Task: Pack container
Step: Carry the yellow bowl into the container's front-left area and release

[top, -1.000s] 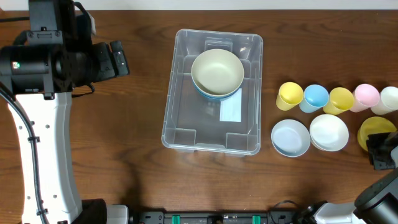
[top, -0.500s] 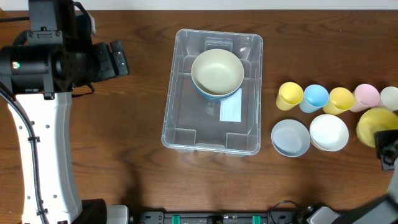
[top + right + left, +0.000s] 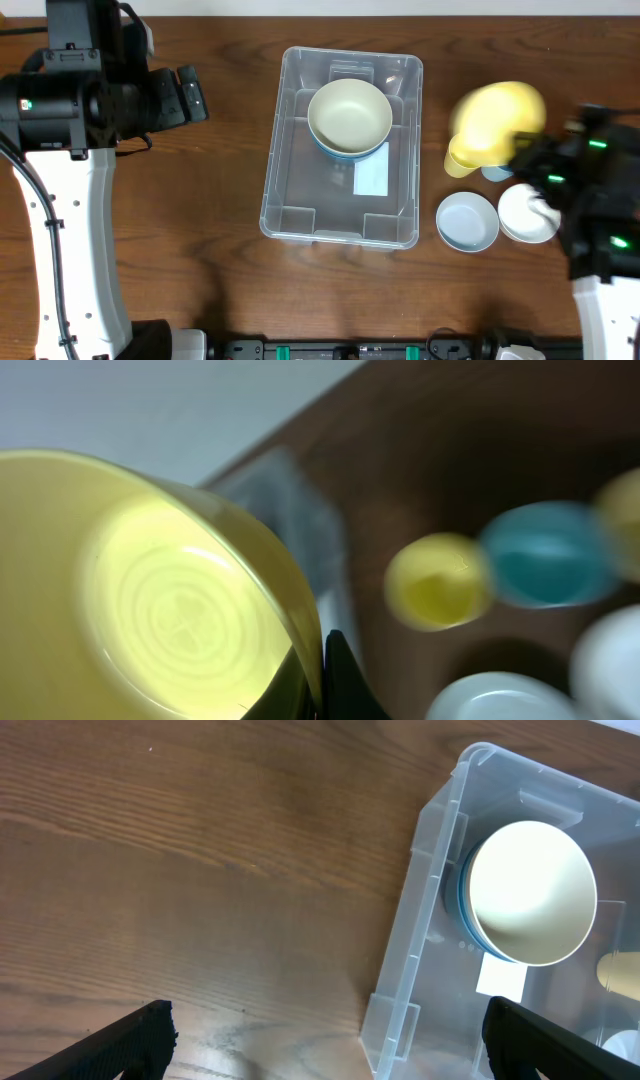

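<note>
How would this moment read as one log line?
right tool: shut on yellow bowl, above cups | left tool: open, empty | container: holds stacked bowls

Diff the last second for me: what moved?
Right gripper shut on the yellow bowl at the far right, lifted it and swung it left toward the container; it's motion-blurred over the cups. Left gripper, container and its cream bowl unchanged.
</note>
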`<state>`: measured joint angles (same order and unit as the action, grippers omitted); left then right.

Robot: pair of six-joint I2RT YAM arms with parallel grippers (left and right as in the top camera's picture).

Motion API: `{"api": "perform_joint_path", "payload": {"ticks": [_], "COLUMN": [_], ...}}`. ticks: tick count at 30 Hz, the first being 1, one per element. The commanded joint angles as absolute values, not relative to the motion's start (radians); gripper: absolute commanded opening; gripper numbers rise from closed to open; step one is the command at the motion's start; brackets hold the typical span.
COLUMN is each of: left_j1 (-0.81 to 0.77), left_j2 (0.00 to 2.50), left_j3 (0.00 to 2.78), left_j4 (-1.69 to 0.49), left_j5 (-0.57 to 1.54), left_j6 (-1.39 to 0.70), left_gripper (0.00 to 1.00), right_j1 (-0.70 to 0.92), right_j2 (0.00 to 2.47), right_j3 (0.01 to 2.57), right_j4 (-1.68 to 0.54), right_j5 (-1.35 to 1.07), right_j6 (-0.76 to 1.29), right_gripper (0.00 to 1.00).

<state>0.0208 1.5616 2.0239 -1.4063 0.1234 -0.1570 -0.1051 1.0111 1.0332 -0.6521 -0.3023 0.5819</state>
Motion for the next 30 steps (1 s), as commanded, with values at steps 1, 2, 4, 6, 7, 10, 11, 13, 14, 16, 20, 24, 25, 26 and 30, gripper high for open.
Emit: {"api": "perform_joint_path", "payload": {"ticks": [1, 2, 4, 6, 7, 10, 11, 13, 14, 16, 20, 24, 25, 26, 30], "left_j1": [0.024, 0.024, 0.024, 0.024, 0.024, 0.024, 0.024, 0.024, 0.024, 0.024, 0.024, 0.024, 0.024, 0.024, 0.024], "left_j2": [1.562, 1.562, 1.562, 1.562, 1.562, 1.562, 1.562, 1.562, 1.562, 1.562, 1.562, 1.562, 1.562, 1.562, 1.562], "left_j3": [2.022, 2.022, 2.022, 2.022, 2.022, 2.022, 2.022, 2.022, 2.022, 2.022, 2.022, 2.022, 2.022, 2.022, 2.022], "left_j4": [-1.406, -1.406, -1.406, -1.406, -1.406, -1.406, -1.406, -1.406, -1.406, -1.406, -1.406, -1.406, -1.406, -1.406, -1.406], "left_j5": [0.112, 0.112, 0.112, 0.112, 0.112, 0.112, 0.112, 0.112, 0.112, 0.112, 0.112, 0.112, 0.112, 0.112, 0.112], "left_j6": [-0.154, -0.154, -0.154, -0.154, -0.154, -0.154, -0.154, -0.154, -0.154, -0.154, -0.154, -0.154, -0.154, -0.154, -0.154], "left_gripper": [0.98, 0.98, 0.98, 0.98, 0.98, 0.98, 0.98, 0.98, 0.98, 0.98, 0.98, 0.98, 0.98, 0.98, 0.98], "right_j1": [0.123, 0.191, 0.294, 0.373, 0.401, 0.461, 0.47, 0.482, 0.487, 0.502, 0.538, 0.576, 0.585, 0.595, 0.616], "right_j2": [1.097, 1.135, 1.209, 1.284, 1.319, 1.435, 1.475, 1.543, 1.569, 1.617, 1.688, 1.74, 1.75, 1.759, 1.769], "right_j3": [1.047, 1.047, 1.048, 1.051, 1.055, 1.072, 1.076, 1.08, 1.08, 1.08, 1.08, 1.08, 1.08, 1.08, 1.08], "right_j4": [-0.608, -0.579, -0.512, -0.452, -0.437, -0.401, -0.384, -0.347, -0.328, -0.295, -0.26, -0.27, -0.273, -0.275, -0.274], "right_j5": [-0.202, -0.184, -0.179, -0.174, -0.152, -0.083, -0.078, -0.082, -0.088, -0.095, -0.094, -0.105, -0.105, -0.104, -0.101], "right_j6": [0.533, 0.521, 0.479, 0.44, 0.44, 0.44, 0.44, 0.44, 0.44, 0.44, 0.44, 0.448, 0.448, 0.448, 0.448], "right_gripper": [0.02, 0.02, 0.01, 0.02, 0.02, 0.01, 0.01, 0.01, 0.01, 0.01, 0.01, 0.01, 0.01, 0.01, 0.01]}}
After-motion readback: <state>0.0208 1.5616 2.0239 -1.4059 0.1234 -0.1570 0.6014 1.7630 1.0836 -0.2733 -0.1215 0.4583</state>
